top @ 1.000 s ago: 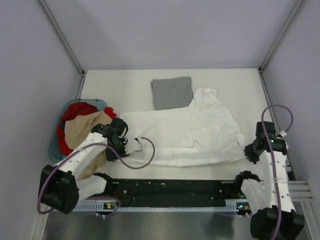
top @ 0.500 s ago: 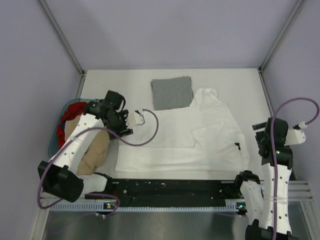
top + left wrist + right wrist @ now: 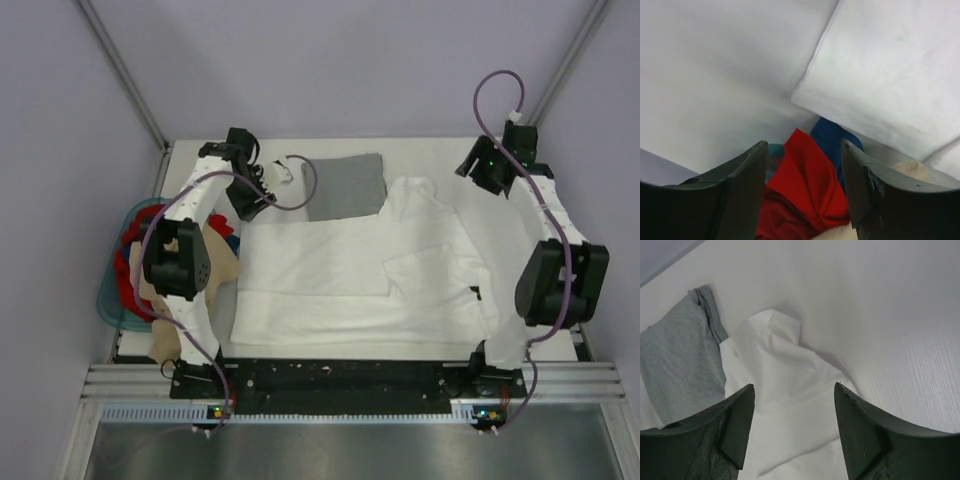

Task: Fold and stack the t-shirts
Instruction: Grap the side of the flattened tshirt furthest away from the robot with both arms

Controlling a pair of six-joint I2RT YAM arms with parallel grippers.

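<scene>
The white t-shirt (image 3: 340, 275) lies spread and partly folded across the middle of the table, plain side up, its print hidden. The grey t-shirt (image 3: 345, 186) lies folded at the far middle, touching the white one. My left gripper (image 3: 243, 203) is open and empty over the white shirt's far left corner (image 3: 890, 65). Its fingertips (image 3: 805, 147) frame red cloth (image 3: 805, 185). My right gripper (image 3: 477, 170) is open and empty above the table, just right of the white shirt's far sleeve (image 3: 780, 365). The grey t-shirt (image 3: 675, 365) shows to the left of that sleeve.
A teal basket (image 3: 108, 290) with red, tan and blue clothes stands on the table, at its left edge, under my left arm. Blue cloth (image 3: 832, 137) shows next to the red cloth. Metal frame posts stand at the far corners. A black rail runs along the near edge.
Both arms have swung from the near side to the far side of the table, both grippers empty. The white shirt's near edge now lies flatter and straighter.
</scene>
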